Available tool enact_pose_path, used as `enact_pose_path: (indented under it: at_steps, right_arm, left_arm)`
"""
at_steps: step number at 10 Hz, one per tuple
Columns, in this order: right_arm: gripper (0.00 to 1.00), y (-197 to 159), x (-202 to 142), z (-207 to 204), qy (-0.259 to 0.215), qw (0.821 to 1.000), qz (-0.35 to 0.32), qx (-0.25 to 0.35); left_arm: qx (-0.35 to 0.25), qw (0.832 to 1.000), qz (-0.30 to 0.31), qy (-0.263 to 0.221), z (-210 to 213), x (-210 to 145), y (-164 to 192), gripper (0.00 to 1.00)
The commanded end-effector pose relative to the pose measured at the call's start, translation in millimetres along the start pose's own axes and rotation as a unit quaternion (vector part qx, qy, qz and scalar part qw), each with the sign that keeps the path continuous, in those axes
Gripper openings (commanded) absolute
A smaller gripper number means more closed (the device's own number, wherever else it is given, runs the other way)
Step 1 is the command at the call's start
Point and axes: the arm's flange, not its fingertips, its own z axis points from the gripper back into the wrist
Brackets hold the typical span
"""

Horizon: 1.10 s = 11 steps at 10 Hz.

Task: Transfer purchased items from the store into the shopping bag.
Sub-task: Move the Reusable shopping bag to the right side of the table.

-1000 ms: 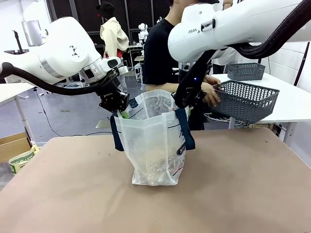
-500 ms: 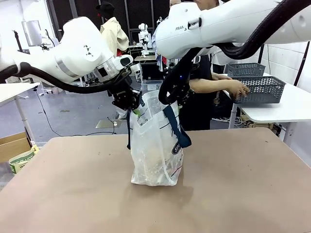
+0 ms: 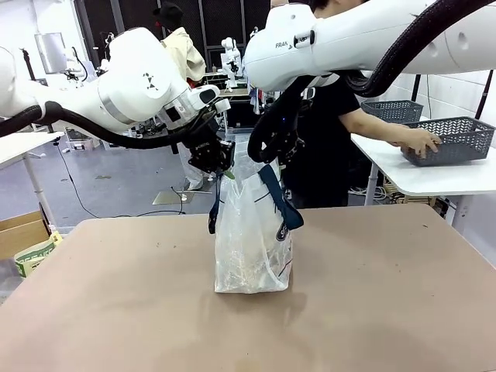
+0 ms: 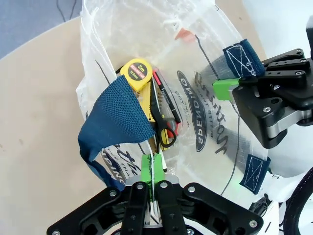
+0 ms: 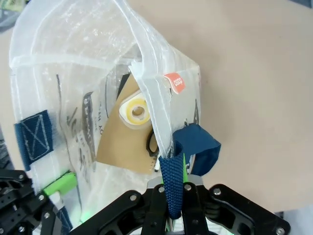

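Note:
The translucent shopping bag point(image 3: 252, 232) stands on the brown table, its mouth pulled narrow between my two grippers. My left gripper point(image 3: 219, 163) is shut on the bag's rim beside a navy strap point(image 4: 115, 122). My right gripper point(image 3: 271, 153) is shut on the opposite rim and its strap point(image 5: 172, 181). Purchased items lie inside: a yellow tape measure point(image 4: 137, 73), a black-handled tool point(image 4: 164, 120), a flat tan notebook and a yellow ring point(image 5: 137, 111). The grey store basket point(image 3: 453, 138) rests on the white side table under the person's hand point(image 3: 418, 142).
A person in a black shirt point(image 3: 329, 147) stands behind the bag, reaching right. A second grey basket point(image 3: 391, 110) sits farther back on the white table point(image 3: 418, 177). A cardboard box point(image 3: 19, 232) stands on the floor at left. The brown table point(image 3: 372, 310) is bare around the bag.
Both grippers drew toward each other, narrowing the bag's mouth and making the bag taller and slimmer. The person carried the basket away to the right and set it on the white table.

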Motion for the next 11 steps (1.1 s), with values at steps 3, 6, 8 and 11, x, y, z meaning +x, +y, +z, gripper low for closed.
enact_pose_path:
  at_steps: [3,6,8,11]
  right_arm:
    - [0.00,3,0,-4,-0.020,1.000,-0.003,0.018]
    - [0.00,6,1,-8,-0.032,0.998,-0.025,0.052]
    - [0.00,10,8,-12,-0.039,0.996,-0.017,0.073]
    - [0.00,12,13,-15,-0.046,0.995,-0.028,0.087]
  left_arm:
    - [-0.018,1.000,0.005,-0.021,-4,1,-1,0.00]
    - [-0.044,0.998,0.009,-0.050,-9,2,-5,0.00]
    - [-0.053,0.997,-0.012,-0.056,-11,5,-10,0.00]
    - [-0.069,0.996,-0.016,-0.047,-20,13,-15,0.00]
